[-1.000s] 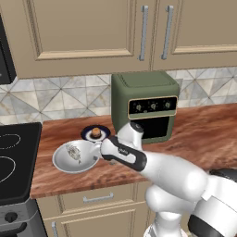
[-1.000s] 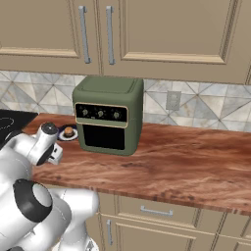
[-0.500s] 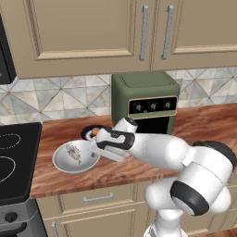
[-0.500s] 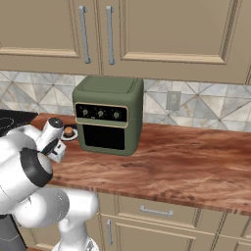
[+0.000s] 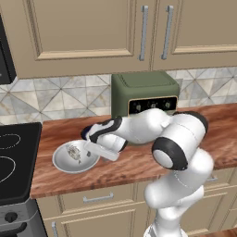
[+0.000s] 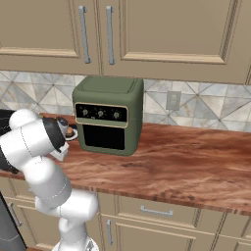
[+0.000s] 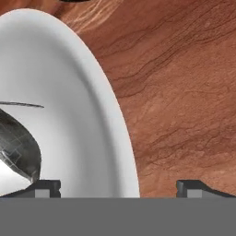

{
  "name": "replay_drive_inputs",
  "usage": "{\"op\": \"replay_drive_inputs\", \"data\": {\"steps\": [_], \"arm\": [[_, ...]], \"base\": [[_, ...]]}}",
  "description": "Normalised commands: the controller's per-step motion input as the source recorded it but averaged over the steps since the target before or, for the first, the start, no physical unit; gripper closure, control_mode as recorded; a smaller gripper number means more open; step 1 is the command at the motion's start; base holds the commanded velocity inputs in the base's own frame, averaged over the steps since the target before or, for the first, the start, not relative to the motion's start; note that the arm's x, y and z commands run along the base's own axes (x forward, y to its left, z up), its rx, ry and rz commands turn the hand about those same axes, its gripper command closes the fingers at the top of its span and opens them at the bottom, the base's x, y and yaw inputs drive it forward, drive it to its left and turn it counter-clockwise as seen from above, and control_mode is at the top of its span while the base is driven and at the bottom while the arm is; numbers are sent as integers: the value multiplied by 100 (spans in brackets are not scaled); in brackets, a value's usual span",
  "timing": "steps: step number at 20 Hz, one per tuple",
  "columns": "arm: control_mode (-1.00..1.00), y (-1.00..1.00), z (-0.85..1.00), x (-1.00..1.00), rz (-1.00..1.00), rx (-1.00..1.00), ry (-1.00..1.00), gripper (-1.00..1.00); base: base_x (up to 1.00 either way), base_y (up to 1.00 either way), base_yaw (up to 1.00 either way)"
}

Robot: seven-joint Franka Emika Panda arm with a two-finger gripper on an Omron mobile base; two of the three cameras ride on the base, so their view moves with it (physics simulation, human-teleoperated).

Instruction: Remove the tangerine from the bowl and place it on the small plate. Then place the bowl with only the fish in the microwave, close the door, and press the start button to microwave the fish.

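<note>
The wide pale bowl (image 5: pixel 65 163) sits on the wooden counter with the silvery fish (image 5: pixel 74 152) inside. My gripper (image 5: pixel 92 149) is low at the bowl's right rim and open. In the hand view the bowl (image 7: pixel 87 115) has its rim running between my fingertips (image 7: pixel 44 188), one inside by the fish (image 7: pixel 18 147) and the other over bare wood. The tangerine (image 6: pixel 70 131) rests on the small plate (image 6: pixel 74 137), just behind my arm. A dark edge of the microwave (image 5: pixel 4 55) shows at the upper left; its door cannot be made out.
An olive-green countertop oven (image 5: pixel 143 95) stands behind my arm against the tiled wall. A black stovetop (image 5: pixel 14 157) borders the counter on the left. Wall cabinets (image 5: pixel 92 32) hang overhead. Bare counter (image 6: pixel 186 157) stretches to the right of the oven.
The arm's elbow has lifted, with the hand staying at the bowl's right rim. The jaws stayed open.
</note>
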Motion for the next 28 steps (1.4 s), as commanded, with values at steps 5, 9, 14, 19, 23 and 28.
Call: {"op": "replay_drive_inputs", "data": {"steps": [5, 9, 14, 19, 23, 28], "arm": [[-100, 33, -25, 9, 0, 0, 2, -100], [-100, 51, -15, 0, 0, 0, 0, 100], [-100, 37, -2, 0, 0, -1, 2, 100], [-100, 22, 4, 0, -1, 0, 2, 100], [-100, 2, 51, -1, -4, 0, 0, 100], [-100, -6, 64, -5, -4, 4, 0, 100]], "base": [[0, 0, 0], [0, 0, 0], [0, 0, 0], [0, 0, 0], [0, 0, 0], [0, 0, 0]]}}
